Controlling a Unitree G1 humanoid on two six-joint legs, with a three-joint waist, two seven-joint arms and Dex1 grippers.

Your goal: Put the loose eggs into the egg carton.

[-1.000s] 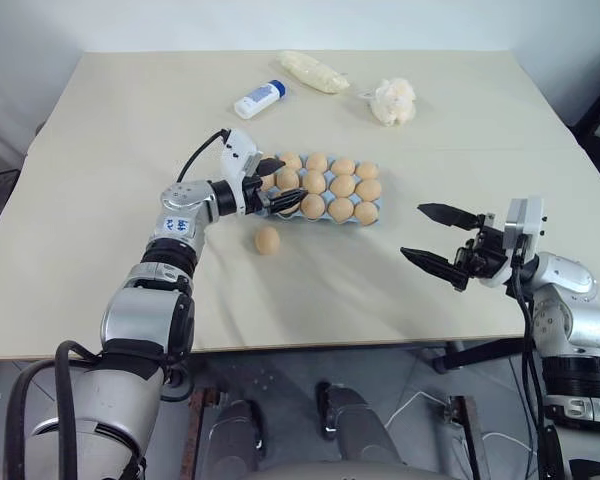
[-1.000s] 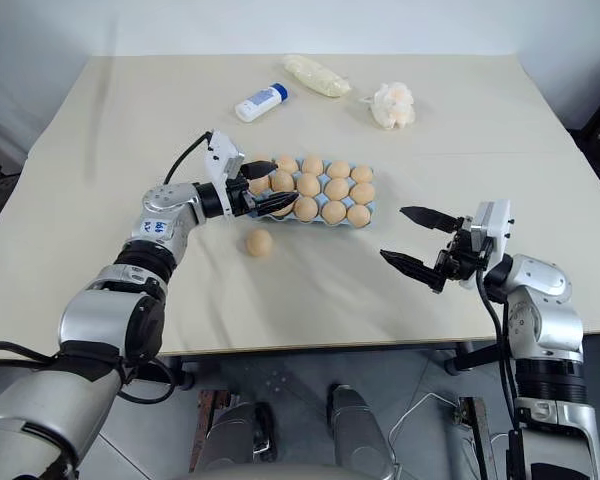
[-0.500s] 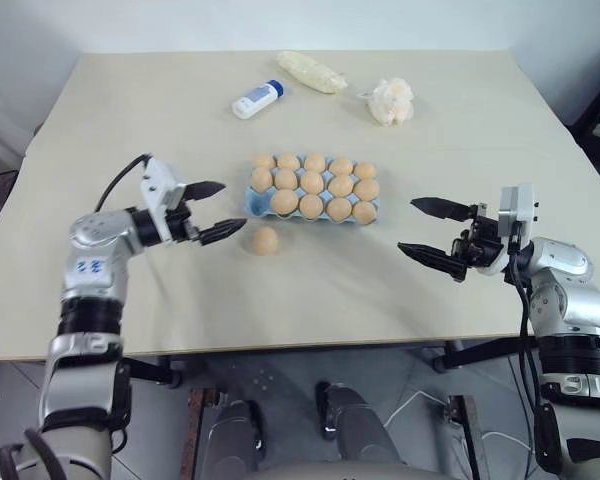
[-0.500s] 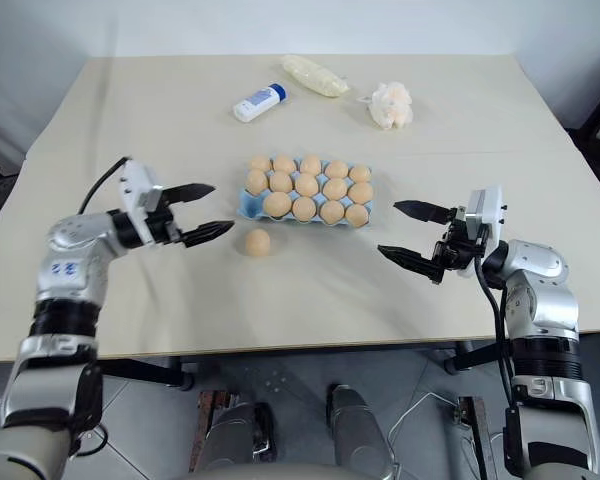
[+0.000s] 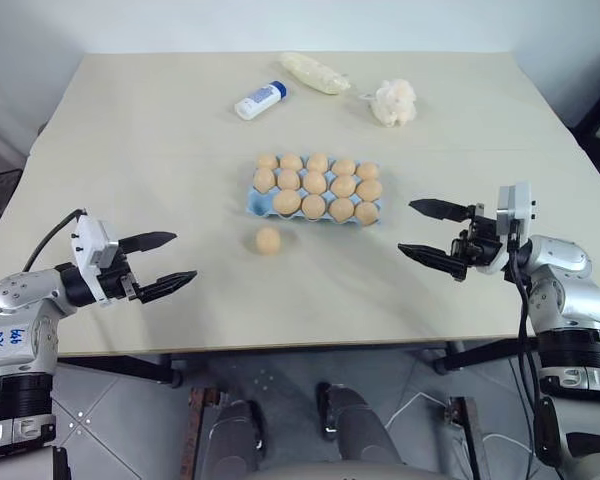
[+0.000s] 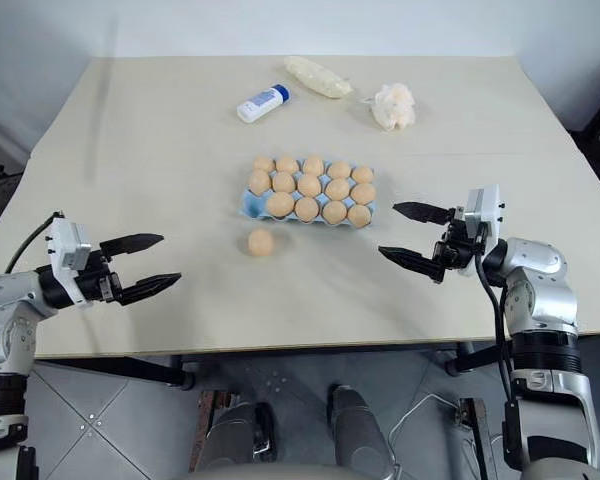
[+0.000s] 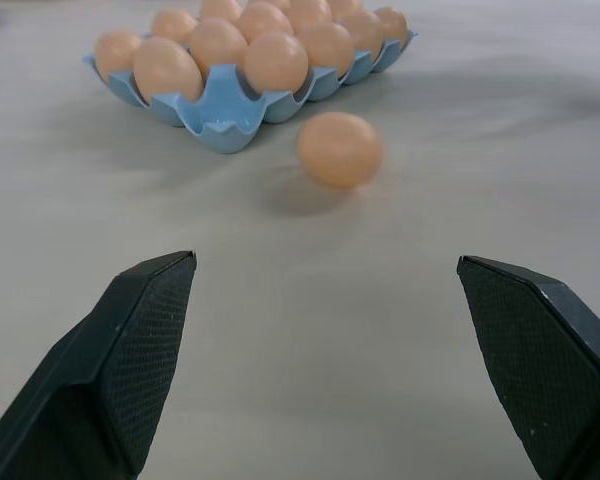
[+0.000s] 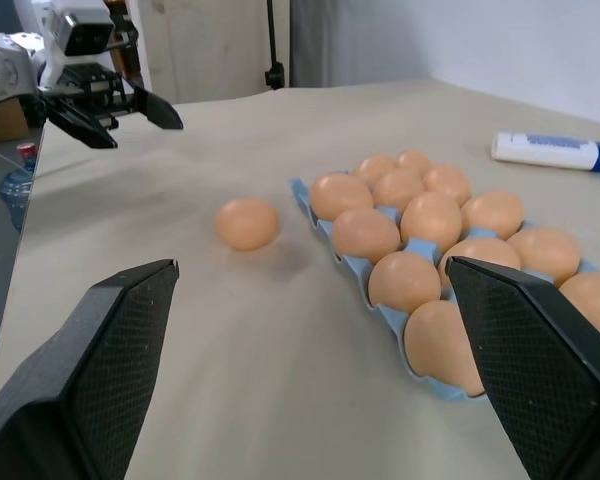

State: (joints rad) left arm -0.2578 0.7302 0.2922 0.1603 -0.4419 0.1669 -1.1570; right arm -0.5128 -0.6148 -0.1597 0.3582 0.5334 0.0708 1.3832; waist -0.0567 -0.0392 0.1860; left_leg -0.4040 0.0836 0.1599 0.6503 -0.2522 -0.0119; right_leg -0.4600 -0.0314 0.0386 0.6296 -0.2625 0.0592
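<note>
One loose egg [image 5: 268, 239] lay on the beige table [image 5: 130, 140], just beside the near long edge of the egg carton [image 5: 256, 203] and apart from it, toward the carton's left end. Carton was light blue and lidless; its cups held tan eggs in three rows, and one cup at the near left corner showed bare blue. Carton sat near the middle of the table.

Left gripper [image 5: 161, 264] hovered well to the left of the carton, close to the table's near edge, fingers spread wide with nothing between them. In the left wrist view the loose egg [image 7: 340, 148] sat ahead of the gap between the fingertips [image 7: 145, 300], with the carton [image 7: 220, 110] behind it.

Right gripper [image 5: 428, 231] hovered to the right of the carton, pointing toward it, fingers likewise wide apart and empty.

Beyond the carton, toward the far table edge: white bottle with blue cap [image 5: 259, 99] lying on its side, pale yellow lumpy bag [image 5: 314, 72] to its right, and fluffy cream-white puff [image 5: 393, 101] further right.
</note>
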